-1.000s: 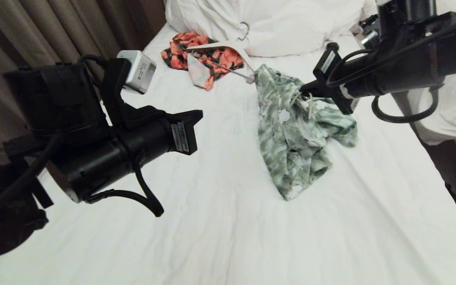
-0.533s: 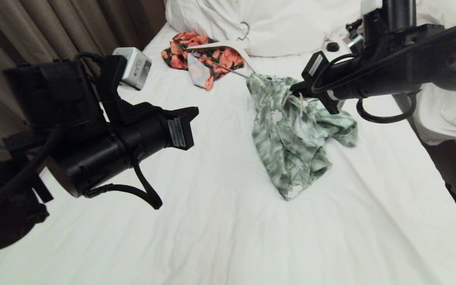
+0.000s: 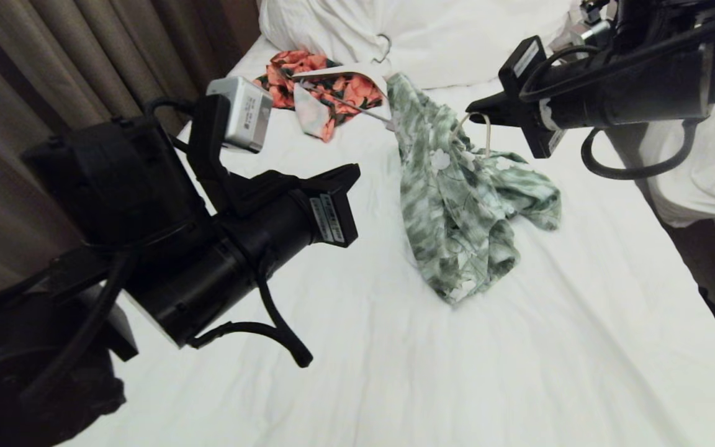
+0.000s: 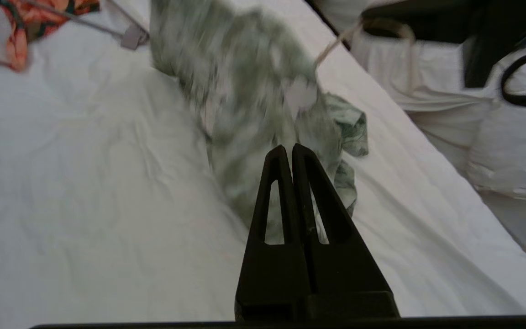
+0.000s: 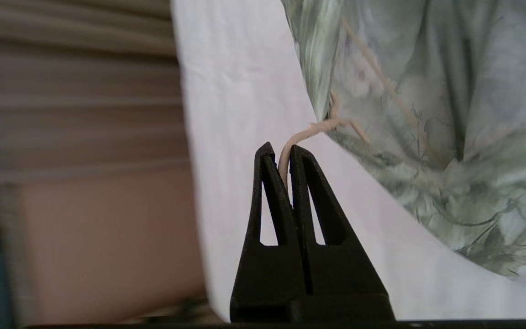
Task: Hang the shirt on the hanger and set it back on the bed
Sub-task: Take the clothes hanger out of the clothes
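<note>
Across the bed (image 3: 345, 379), on its wrinkled white sheet, I saw the shirt (image 3: 457, 211) partly lifted and partly trailing. It was a short-sleeved button-up in green and white brushed print with white flowers and dark stems. Its upper part was drawn up toward my right gripper (image 3: 474, 115), and the rest hung down in a crumpled drape whose lower end lay bunched on the sheet toward the bed's right side. One sleeve or fold spread out to the right on the mattress.

My right gripper was clamped tight on the slim hook of the hanger (image 5: 299, 137), a thin cream-coloured wire. From the right wrist view I could see the wire curving out from between the pressed-together fingers (image 5: 267, 192) and running into the fabric, with a straight length of it showing against the cloth. Most of the hanger was buried inside the shirt, so I could not tell how well the shoulders sat on it.

My left gripper (image 4: 288, 151) was fully closed with nothing in it. In the left wrist view it pointed at the lower part of the hanging shirt without touching it, and the green fabric there was blurred.

Further up the bed, near the big white pillows (image 3: 432, 37), lay an orange-red floral garment (image 3: 320, 87) with a thick white hanger (image 3: 357, 71) on it, just beside the top of the green shirt. Brown curtains (image 3: 53, 74) hung along the left side.
</note>
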Motion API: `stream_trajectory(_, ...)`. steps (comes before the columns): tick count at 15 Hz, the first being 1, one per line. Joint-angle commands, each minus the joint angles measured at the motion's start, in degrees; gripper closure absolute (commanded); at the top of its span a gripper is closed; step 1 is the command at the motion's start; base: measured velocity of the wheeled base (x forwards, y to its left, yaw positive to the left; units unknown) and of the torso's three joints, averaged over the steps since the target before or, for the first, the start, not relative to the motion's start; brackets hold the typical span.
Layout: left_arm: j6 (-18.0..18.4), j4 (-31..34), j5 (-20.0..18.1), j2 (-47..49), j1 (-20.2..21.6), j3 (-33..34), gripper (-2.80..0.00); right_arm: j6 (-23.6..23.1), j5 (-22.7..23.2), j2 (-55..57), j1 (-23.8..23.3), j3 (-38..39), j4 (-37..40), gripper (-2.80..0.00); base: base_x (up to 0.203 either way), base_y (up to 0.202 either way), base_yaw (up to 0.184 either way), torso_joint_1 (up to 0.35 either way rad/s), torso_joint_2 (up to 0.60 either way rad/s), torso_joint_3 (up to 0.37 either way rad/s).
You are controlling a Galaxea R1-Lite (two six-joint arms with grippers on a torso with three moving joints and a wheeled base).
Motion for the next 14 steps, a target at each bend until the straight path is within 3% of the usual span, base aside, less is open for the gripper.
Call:
stream_trajectory(1, 0.0, -1.5, 2.6, 3.6, -0.4, -0.7, 0.00, 4.0, 0.2, -2.0, 0.0, -0.2, -0.4, 0.00, 0.000, 0.000, 0.000, 0.000, 0.00, 0.000)
stream_trajectory(5, 1.0, -12.4, 7.4, 11.9, -0.1, -1.8, 0.00, 9.1, 2.3, -5.3, -0.1, -0.1, 0.3, 0.00, 0.000, 0.000, 0.000, 0.000, 0.00, 0.000)
stream_trajectory(8, 9.6, -18.3, 17.9, 16.3, -2.7, -4.7, 0.00, 12.9, 3.2, -5.0, -0.3, -0.1, 1.7, 0.00, 0.000, 0.000, 0.000, 0.000, 0.00, 0.000)
stream_trajectory(12, 10.6, -19.4, 19.3, 19.7, -6.0, -4.3, 0.00, 17.1, 8.2, -4.8, -0.2, 0.2, 3.3, 0.00, 0.000, 0.000, 0.000, 0.000, 0.00, 0.000)
stream_trajectory(13, 11.2, -19.5, 19.3, 20.0, -5.9, -3.9, -1.18, 18.3, 9.2, -4.8, -0.1, 0.2, 3.5, 0.00, 0.000, 0.000, 0.000, 0.000, 0.00, 0.000)
stream_trajectory(14, 12.3, -19.6, 19.3, 20.0, -5.9, -3.8, -2.80, 19.5, 10.9, -4.9, 0.0, 0.2, 4.5, 0.00, 0.000, 0.000, 0.000, 0.000, 0.00, 0.000)
